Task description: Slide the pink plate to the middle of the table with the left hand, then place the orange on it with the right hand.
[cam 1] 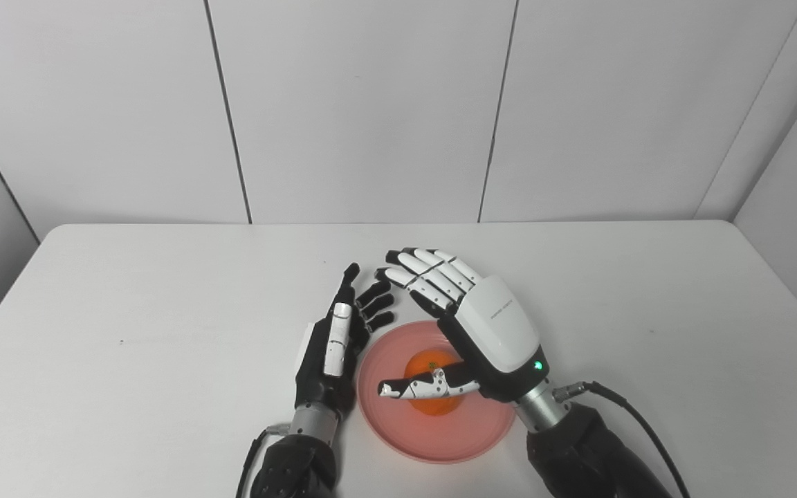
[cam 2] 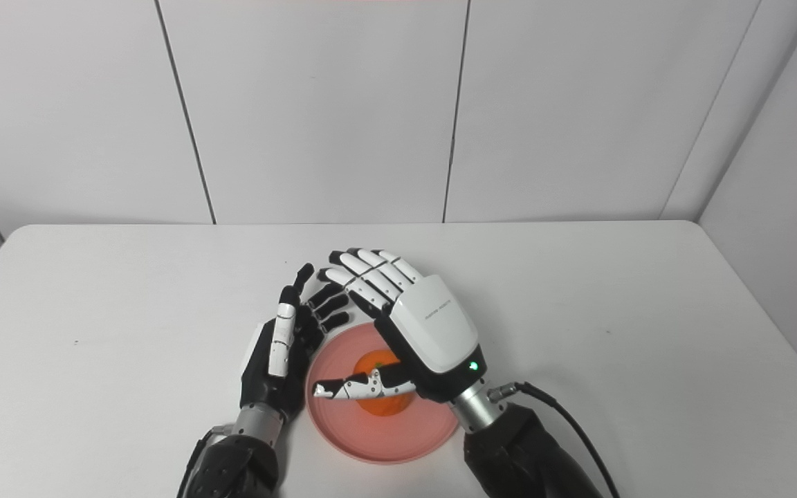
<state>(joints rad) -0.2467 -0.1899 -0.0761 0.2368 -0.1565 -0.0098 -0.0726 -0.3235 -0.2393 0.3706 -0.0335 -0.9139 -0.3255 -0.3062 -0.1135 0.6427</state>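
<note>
The orange [cam 1: 433,387] lay on the pink plate [cam 1: 398,429], directly under the right hand [cam 1: 488,332] (fingers spread, probably not clasping it); the left hand [cam 1: 335,346], also spread, stood beside the plate's left rim

Orange [cam 2: 379,389] on pink plate [cam 2: 360,443], right hand [cam 2: 426,332] spread above, left hand [cam 2: 281,349] spread beside plate

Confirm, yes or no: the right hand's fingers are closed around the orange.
No. The right hand hovers over the orange with its fingers stretched out flat, and the orange sits free on the pink plate.
</note>
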